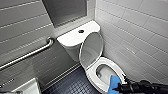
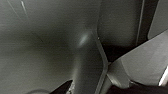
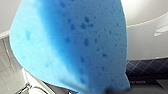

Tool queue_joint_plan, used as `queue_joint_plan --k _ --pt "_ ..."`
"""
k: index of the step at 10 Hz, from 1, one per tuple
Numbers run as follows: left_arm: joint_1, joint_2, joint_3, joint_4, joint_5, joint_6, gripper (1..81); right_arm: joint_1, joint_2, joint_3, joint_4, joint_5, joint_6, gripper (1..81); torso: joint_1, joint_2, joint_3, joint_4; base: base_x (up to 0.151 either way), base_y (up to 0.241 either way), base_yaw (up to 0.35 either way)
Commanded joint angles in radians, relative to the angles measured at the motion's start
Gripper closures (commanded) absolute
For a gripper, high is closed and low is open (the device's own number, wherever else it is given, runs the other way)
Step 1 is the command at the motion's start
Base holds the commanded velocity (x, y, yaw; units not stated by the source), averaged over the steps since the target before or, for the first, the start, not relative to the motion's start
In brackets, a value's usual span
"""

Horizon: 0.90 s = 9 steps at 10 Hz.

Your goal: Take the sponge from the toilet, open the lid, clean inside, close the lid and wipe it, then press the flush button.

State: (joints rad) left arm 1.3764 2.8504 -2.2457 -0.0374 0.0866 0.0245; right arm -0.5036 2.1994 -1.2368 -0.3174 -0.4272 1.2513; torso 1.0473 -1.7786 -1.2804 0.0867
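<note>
Nearest, over the near right rim of the toilet [image 1: 92,73], the right tool [image 1: 116,88] is clenched on an end of the sponge [image 1: 115,81], a light, soft, porous block likely to squash, better pinched mid-body, with the raised lid [image 1: 91,48] and tank [image 1: 71,38] beyond.

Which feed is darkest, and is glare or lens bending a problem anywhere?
Left wrist view: darkest, dim and grey, with one pale sheen. Head view: evenly lit, soft highlights on the toilet, wall tiles not clearly bowed by the lens. Right wrist view: bright, the sponge lit without glare.
</note>
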Motion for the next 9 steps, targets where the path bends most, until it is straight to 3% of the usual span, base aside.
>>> queue_joint_plan --k 1,3,6,9 --pt "0.013 -0.014 0.047 -0.002 0.096 0.003 1.0 0.11 0.027 0.013 -0.009 -0.102 0.007 81.1 -0.064 0.1 0.0 0.0 0.0 0.0 0.0" --pt "-0.009 -0.08 0.156 -0.007 0.096 0.002 1.0 0.118 0.033 0.013 -0.021 -0.128 0.005 81.1 -0.069 0.108 0.0 0.0 0.0 0.0 0.0" --pt "-0.046 -0.147 0.27 -0.009 0.097 -0.005 1.0 0.105 0.053 0.011 -0.066 -0.202 0.007 81.1 -0.122 0.195 0.0 0.0 0.0 0.0 0.0" --pt "-0.078 -0.195 0.316 -0.01 0.097 -0.008 1.0 0.04 0.056 -0.025 -0.078 -0.192 0.007 81.1 -0.184 0.294 0.099 0.0 0.0 0.0 0.0"
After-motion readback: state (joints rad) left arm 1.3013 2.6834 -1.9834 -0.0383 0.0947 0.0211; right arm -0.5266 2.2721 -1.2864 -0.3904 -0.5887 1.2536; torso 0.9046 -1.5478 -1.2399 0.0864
